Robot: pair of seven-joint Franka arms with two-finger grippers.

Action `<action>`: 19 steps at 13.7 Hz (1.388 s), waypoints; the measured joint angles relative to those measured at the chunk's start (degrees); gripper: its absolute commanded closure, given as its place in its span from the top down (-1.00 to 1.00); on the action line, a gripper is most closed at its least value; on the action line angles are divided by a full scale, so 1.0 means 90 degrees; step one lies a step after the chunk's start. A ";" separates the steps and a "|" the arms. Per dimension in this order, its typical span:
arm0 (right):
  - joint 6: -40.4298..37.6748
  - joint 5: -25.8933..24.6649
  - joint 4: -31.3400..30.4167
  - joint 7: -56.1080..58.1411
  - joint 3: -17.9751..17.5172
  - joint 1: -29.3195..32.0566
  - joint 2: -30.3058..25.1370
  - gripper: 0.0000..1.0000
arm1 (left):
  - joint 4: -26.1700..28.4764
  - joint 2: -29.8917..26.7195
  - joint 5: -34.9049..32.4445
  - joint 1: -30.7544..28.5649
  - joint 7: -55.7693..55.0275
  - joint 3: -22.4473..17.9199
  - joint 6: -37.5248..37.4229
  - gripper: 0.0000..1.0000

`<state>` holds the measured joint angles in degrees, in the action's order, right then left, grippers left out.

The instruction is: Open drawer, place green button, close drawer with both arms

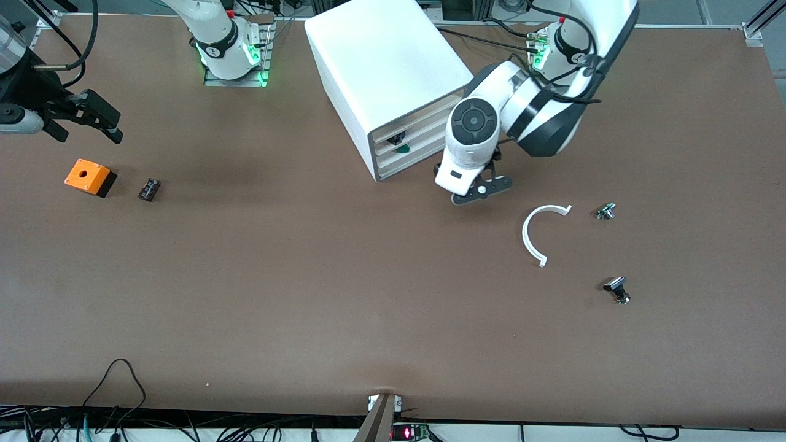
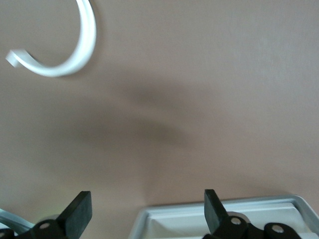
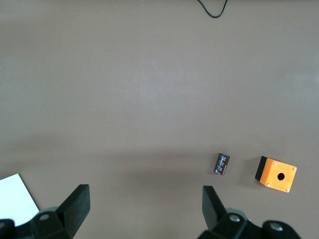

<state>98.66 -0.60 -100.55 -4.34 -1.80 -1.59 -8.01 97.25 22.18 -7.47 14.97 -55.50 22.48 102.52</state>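
Two arms work over a brown counter [image 1: 307,294]. The left gripper [image 1: 482,191] hangs with its fingers spread and holding nothing, just in front of the white cabinet [image 1: 393,80], close to the corner of a drawer [image 2: 219,219] that its wrist view shows. In the cabinet's front, the button [image 1: 402,148] shows as a green cap inside a drawer slot. The right gripper [image 1: 92,120] waits over the right arm's end of the counter, fingers spread and empty, above an orange box [image 1: 89,177] and a small black part [image 1: 149,189]. A white curved strip [image 1: 533,236] and two small knobbed parts [image 1: 606,211] lie toward the left arm's end.
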 measured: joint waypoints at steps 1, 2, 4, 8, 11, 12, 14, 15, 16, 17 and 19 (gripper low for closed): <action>0.0000 0.0000 0.0004 0.0002 0.0000 0.0000 0.0000 1.00 | -0.0240 -0.0008 -0.0159 -0.0126 0.0374 -0.0002 -0.0288 0.98; 0.0000 0.0000 0.0006 0.0004 0.0000 0.0000 0.0000 1.00 | -0.0503 -0.0010 -0.0262 -0.0317 0.0858 -0.0007 -0.0576 0.98; 0.0000 0.0001 0.0009 0.0007 -0.0001 0.0000 0.0000 1.00 | -0.0931 -0.0023 -0.0332 -0.0845 0.1942 -0.0010 -0.0810 0.98; 0.0000 0.0002 0.0059 0.0018 -0.0014 -0.0001 0.0000 1.00 | -0.1254 -0.0465 -0.0289 -0.1369 0.4015 -0.0532 -0.0914 0.98; -0.0001 0.0003 0.0082 0.0021 -0.0019 -0.0001 0.0000 1.00 | -0.1124 -0.1042 0.0147 -0.1386 0.5292 -0.1172 -0.0980 0.99; -0.0001 0.0003 0.0082 0.0022 -0.0020 -0.0002 0.0000 1.00 | -0.0970 -0.1253 0.0471 -0.1400 0.5540 -0.1420 -0.0970 0.99; -0.0001 0.0004 0.0085 0.0023 -0.0024 -0.0002 0.0000 1.00 | -0.0543 -0.1721 0.0937 -0.1497 0.6028 -0.1761 -0.0855 0.99; -0.0001 0.0004 0.0087 0.0024 -0.0025 -0.0002 0.0000 1.00 | -0.0334 -0.1963 0.1019 -0.1544 0.6168 -0.1839 -0.0754 0.99; -0.0001 0.0004 0.0087 0.0024 -0.0026 -0.0002 0.0000 1.00 | -0.0134 -0.2193 0.1068 -0.1562 0.6154 -0.1903 -0.0650 0.99; -0.0001 0.0005 0.0087 0.0024 -0.0028 -0.0002 0.0000 1.00 | 0.0051 -0.2387 0.1079 -0.1548 0.6066 -0.2021 -0.0504 0.99; -0.0001 0.0005 0.0088 0.0024 -0.0031 -0.0003 0.0000 1.00 | 0.0348 -0.2635 0.1088 -0.1489 0.6210 -0.2434 -0.0320 0.99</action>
<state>98.65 -0.55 -99.75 -4.13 -2.08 -1.62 -8.01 100.38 -1.54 2.32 1.57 0.39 0.57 99.65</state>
